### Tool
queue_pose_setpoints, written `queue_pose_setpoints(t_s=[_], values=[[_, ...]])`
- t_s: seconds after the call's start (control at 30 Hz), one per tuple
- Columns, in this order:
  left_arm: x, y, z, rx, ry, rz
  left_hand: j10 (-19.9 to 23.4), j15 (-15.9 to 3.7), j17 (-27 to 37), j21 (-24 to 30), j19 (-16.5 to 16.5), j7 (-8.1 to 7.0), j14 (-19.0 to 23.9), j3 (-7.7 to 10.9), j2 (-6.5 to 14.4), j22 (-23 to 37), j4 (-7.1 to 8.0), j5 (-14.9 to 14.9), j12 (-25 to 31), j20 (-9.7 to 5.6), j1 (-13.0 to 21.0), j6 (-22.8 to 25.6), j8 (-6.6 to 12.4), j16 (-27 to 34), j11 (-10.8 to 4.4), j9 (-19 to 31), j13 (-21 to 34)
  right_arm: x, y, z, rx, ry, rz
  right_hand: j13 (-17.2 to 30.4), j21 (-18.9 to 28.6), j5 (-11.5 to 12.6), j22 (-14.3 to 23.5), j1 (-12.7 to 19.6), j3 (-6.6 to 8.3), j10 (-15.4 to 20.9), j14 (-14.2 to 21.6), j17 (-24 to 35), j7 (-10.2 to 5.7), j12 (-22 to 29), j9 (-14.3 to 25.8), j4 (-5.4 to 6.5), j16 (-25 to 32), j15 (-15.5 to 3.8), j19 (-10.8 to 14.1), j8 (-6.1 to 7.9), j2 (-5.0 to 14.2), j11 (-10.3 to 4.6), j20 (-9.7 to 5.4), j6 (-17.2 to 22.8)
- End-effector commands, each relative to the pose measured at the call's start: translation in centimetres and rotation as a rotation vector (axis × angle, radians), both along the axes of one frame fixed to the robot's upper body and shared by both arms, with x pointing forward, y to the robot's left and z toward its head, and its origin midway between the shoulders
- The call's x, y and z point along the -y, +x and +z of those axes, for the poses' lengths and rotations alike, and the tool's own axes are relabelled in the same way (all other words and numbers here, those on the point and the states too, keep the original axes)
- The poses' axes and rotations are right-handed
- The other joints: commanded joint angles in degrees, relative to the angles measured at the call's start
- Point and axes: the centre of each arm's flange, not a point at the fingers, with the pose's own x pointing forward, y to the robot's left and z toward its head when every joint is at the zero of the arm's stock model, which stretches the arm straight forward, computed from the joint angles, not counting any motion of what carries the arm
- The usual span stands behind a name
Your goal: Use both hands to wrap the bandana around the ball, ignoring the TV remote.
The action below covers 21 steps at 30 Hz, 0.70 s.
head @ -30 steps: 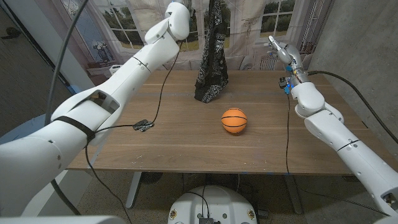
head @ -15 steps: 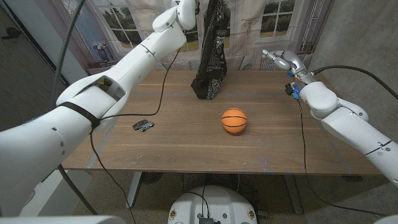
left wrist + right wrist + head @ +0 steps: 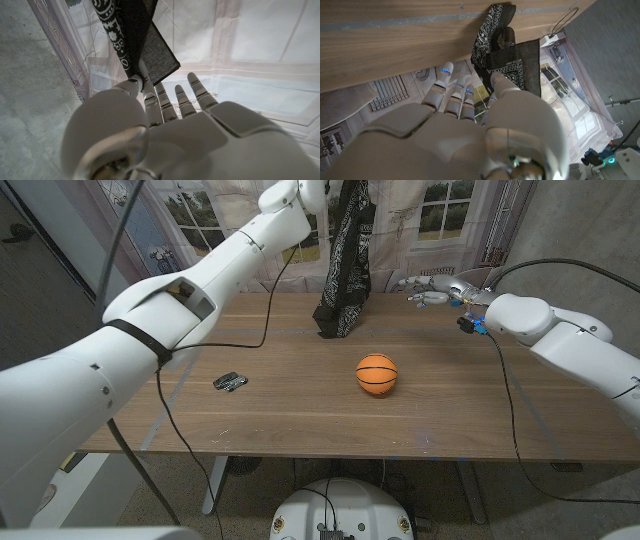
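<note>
- Nearest on the wooden tabletop (image 3: pixel 300 425), at about nine o'clock from the ball, lies the small dark TV remote (image 3: pixel 229 381); the task leaves it alone.
- The ball (image 3: pixel 377 373), orange with basketball lines, sits free a little right of the tabletop's middle, well apart from both hands. It looks light and round, so I judge it will roll at a careless nudge; cloth should be laid over it, not pushed against it.
- At about eleven o'clock from the ball the bandana (image 3: pixel 343 260), black with white paisley, hangs in a long drape; its lower end touches or nearly touches the tabletop.
- The left hand (image 3: pixel 165 125) is raised high at the far edge and, in the left wrist view, pinches the bandana's top between thumb and finger, the other fingers spread.
- The right hand (image 3: pixel 432 286) hovers at about one o'clock from the ball, near the far right edge, released and holding nothing, fingers spread toward the cloth.
- The bandana is soft, limp and light: it will fold and swing rather than hold shape. A free lower corner or hem looks the best place for the right hand to take hold, so the cloth can be spread between both hands.
</note>
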Motion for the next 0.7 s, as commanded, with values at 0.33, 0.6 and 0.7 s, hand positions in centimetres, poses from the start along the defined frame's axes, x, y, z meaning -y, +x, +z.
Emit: queue_pose_setpoints(t_s=[0.33, 0.6, 0.7], values=[[2.8, 0.9, 1.2, -0.015, 0.058, 0.002, -0.43, 0.08, 0.35, 0.66, -0.4, 0.03, -0.52, 0.25, -0.04, 0.26, -0.71, -0.18, 0.5, -0.13, -0.78, -0.29, 3.47, -0.14, 0.52, -0.01, 0.37, -5.3, 1.5, 0.9, 0.01, -0.215, -0.052, 0.29, 0.41, -4.55, -0.16, -17.84, -10.73, 4.22, 4.35, -0.6, 14.63, 3.21, 0.48, 7.93, 1.33, -1.8, 2.46, 2.66, -7.44, 0.9, -0.97, 2.29], [3.1, 1.0, 1.2, -0.025, 0.06, 0.001, -0.42, 0.11, 0.45, 0.84, -0.45, 0.03, -0.58, 0.3, -0.05, 0.26, -0.85, -0.18, 0.59, -0.16, -0.9, -0.39, 3.58, -0.1, 0.52, -0.21, 0.49, -6.8, 2.6, 1.0, -0.018, -0.285, 0.019, 0.04, -0.23, -3.8, -0.16, -12.55, -7.37, -1.68, 1.75, -1.06, 0.56, 1.19, 0.4, 4.15, 0.2, -0.15, 1.75, 0.21, -1.55, 0.45, -0.25, -4.94], [3.3, 1.1, 1.2, -0.031, 0.065, 0.001, -0.45, 0.22, 0.52, 0.89, -0.5, 0.03, -0.61, 0.31, 0.0, 0.27, -0.83, -0.18, 0.61, -0.12, -1.0, -0.43, 3.61, -0.08, 0.56, -0.31, 0.53, -8.5, 2.4, 1.2, -0.012, -0.341, 0.008, -0.07, -0.44, -3.16, -0.2, -9.74, -5.2, -2.25, 1.2, -1.18, -0.07, 1.17, 0.35, 2.39, 0.04, 0.19, 1.45, 0.3, -0.06, 0.42, -0.05, -5.32]])
